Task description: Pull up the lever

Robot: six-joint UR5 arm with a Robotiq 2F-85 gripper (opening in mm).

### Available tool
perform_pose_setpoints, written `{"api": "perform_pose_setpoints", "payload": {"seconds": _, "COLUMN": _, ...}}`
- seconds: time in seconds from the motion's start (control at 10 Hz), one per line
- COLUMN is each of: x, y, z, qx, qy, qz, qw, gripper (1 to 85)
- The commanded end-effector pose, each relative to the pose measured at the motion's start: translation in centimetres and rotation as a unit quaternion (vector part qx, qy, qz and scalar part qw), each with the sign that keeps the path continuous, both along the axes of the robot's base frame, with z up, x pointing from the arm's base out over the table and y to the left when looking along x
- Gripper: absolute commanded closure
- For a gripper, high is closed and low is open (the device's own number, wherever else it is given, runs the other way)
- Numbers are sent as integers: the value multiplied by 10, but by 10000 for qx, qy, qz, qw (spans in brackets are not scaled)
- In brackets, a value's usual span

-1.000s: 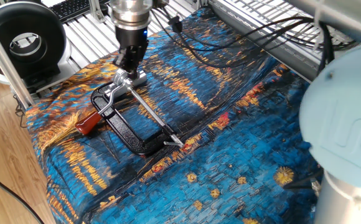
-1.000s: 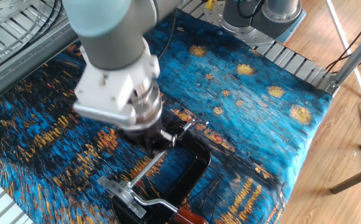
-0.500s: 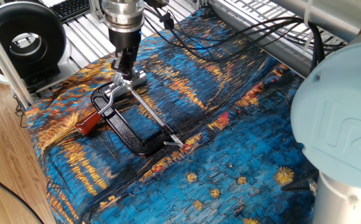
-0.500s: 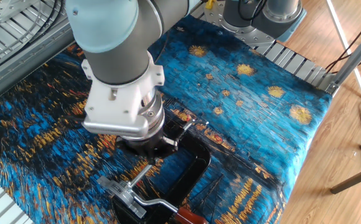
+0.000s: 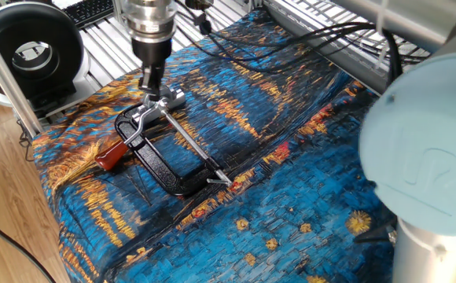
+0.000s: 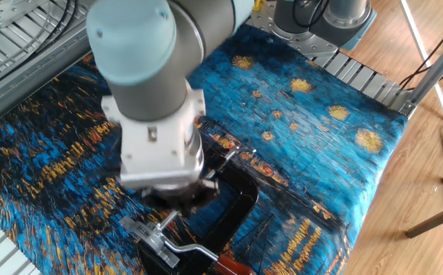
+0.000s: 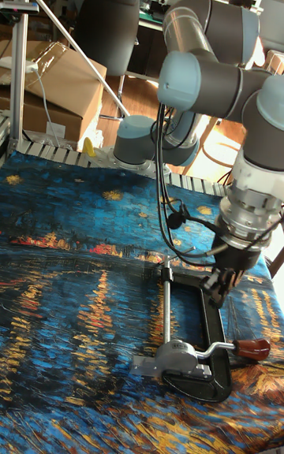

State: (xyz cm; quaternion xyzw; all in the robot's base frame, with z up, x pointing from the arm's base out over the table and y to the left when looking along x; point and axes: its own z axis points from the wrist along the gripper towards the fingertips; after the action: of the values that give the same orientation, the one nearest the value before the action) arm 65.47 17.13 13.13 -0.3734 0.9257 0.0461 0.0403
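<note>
Above the clamp [image 5: 165, 153], fingers [image 7: 218, 287] look narrow, empty, lever [image 5: 122, 149] lying flat

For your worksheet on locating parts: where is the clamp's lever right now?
In one fixed view the lever lies flat on the blue cloth at the left, its red-orange sleeve beside the black frame, below the gripper.

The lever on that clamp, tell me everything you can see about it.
The lever is a short slim silver metal bar ending in a red-orange sleeve. It lies low, nearly flat over the painted cloth, sleeve end pointing away from the clamp's metal head, crossing the black frame. The hand hovers near the head, not touching the lever.
</note>
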Motion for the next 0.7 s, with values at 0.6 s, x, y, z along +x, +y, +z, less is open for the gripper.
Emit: {"api": "perform_pose_setpoints", "payload": {"seconds": 0.6, "x": 38, "y": 27, "z": -33, "qx": -139, "qy": -318, "qz": 1517, "qw": 9878, "gripper": 830}}
